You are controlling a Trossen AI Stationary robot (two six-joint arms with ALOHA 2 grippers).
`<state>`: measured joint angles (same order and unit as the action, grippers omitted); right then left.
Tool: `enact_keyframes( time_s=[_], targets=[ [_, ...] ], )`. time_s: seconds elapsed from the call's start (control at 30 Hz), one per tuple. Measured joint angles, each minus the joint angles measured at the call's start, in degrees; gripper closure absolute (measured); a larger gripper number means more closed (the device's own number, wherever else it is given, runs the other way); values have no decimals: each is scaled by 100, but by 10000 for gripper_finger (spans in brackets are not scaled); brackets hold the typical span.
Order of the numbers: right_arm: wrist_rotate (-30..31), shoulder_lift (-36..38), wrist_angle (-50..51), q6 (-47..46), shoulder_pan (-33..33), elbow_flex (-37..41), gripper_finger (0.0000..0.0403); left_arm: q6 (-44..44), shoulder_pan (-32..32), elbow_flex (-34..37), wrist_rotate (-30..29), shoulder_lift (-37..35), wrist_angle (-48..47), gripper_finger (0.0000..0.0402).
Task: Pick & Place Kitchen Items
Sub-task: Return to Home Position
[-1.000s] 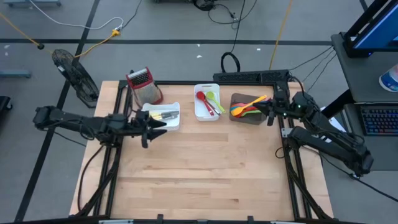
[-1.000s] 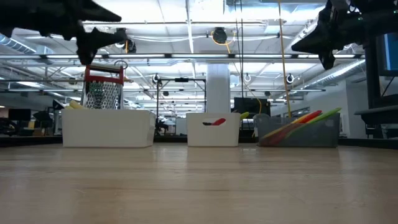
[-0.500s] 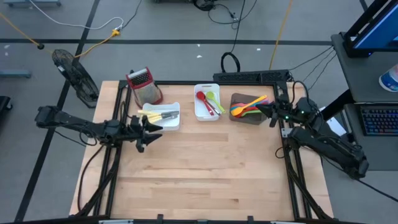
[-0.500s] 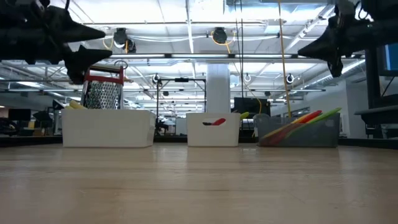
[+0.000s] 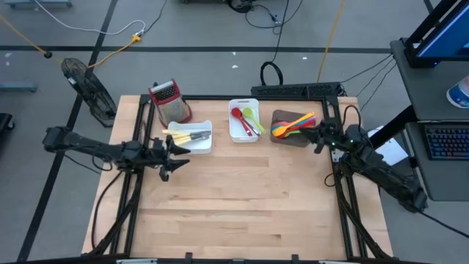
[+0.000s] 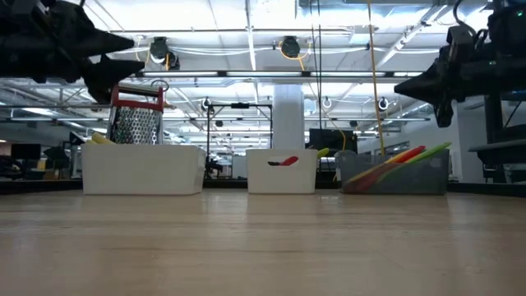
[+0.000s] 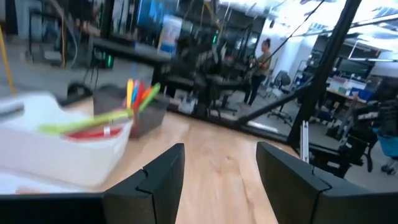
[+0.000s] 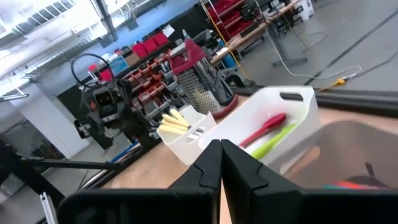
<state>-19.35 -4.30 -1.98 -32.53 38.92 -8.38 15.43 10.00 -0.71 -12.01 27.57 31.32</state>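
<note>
The kitchen items lie in three trays along the far edge. Cream and metal pieces [image 5: 189,135] are in the left white tray [image 5: 205,146]. Red and green utensils [image 5: 245,119] are in the middle white tray [image 5: 233,135]. Coloured spoons [image 5: 293,125] are in the brown tray [image 5: 293,142]. My left gripper [image 5: 176,152] hovers open and empty just near of the left tray, pointing level toward the right; in its wrist view [image 7: 221,180] nothing is between the fingers. My right gripper [image 5: 316,139] is shut and empty beside the brown tray's right end, pointing level toward the left [image 8: 221,163].
A red-topped metal grater [image 5: 170,101] stands behind the left tray. A black power strip [image 5: 293,90] lies along the far edge. Bare wooden tabletop [image 5: 234,198] fills the middle and near part. A person [image 7: 261,59] stands far off in the room.
Both grippers have come down closer to the table and rolled a little. The left one has also drawn slightly toward the table's left edge. Neither has opened or shut, and the utensils lie as before.
</note>
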Motion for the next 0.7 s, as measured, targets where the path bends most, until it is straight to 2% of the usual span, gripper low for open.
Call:
enact_keyframes(
  time_s=[0.13, 0.37, 0.53, 0.7],
  targets=[
    [0, 115, 4, -128, 0, 216, 402, -383, -6, -2, -7, -555, -349, 197],
    [66, 184, -78, 162, -1, 365, 399, -301, -20, -4, -174, -1427, -1557, 197],
    [577, 182, -55, 634, 0, 374, 399, -442, -20, -7, -598, -1578, -1939, 197],
    [587, 115, 24, 1120, -1, 378, 399, -751, -21, -7, -763, -1563, -2245, 197]
  ],
)
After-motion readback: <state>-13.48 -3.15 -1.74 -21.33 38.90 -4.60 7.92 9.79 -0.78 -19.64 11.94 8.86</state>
